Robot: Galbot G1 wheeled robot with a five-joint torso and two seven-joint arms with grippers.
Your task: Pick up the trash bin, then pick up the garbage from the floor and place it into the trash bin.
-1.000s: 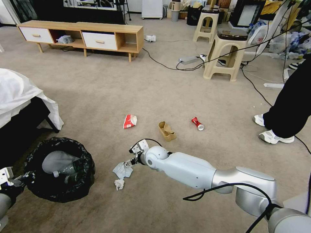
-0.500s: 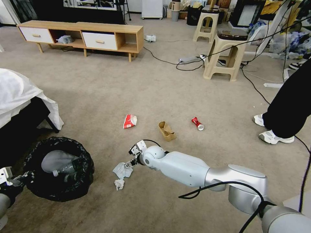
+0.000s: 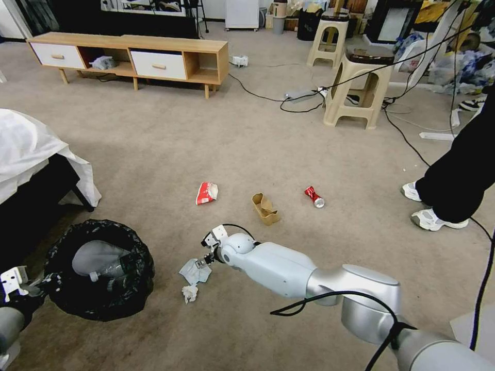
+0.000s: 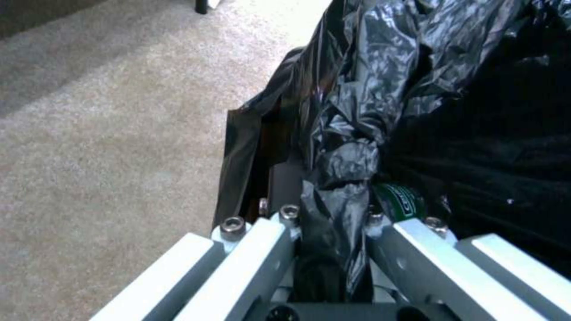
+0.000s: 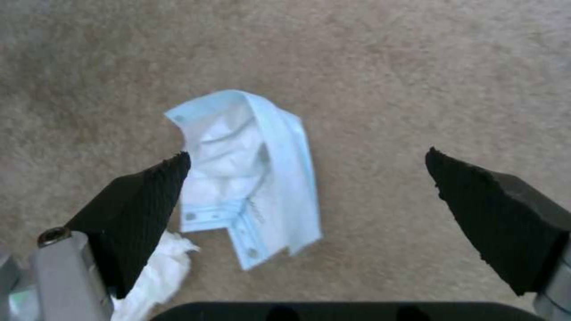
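Left gripper (image 4: 333, 232) fingers clamp the trash bin (image 3: 98, 268) liner, bottles already inside; right gripper (image 5: 306, 196) fingers spread over the face mask; wrapper (image 3: 207, 192), box (image 3: 265, 208), can (image 3: 313, 196) remain.

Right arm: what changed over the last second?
The right gripper sank toward the carpet, moving slightly left, fingers open over the flat face mask, nothing gripped yet. The left gripper stays shut on the bin liner. The wrapper, box and can lie as before.
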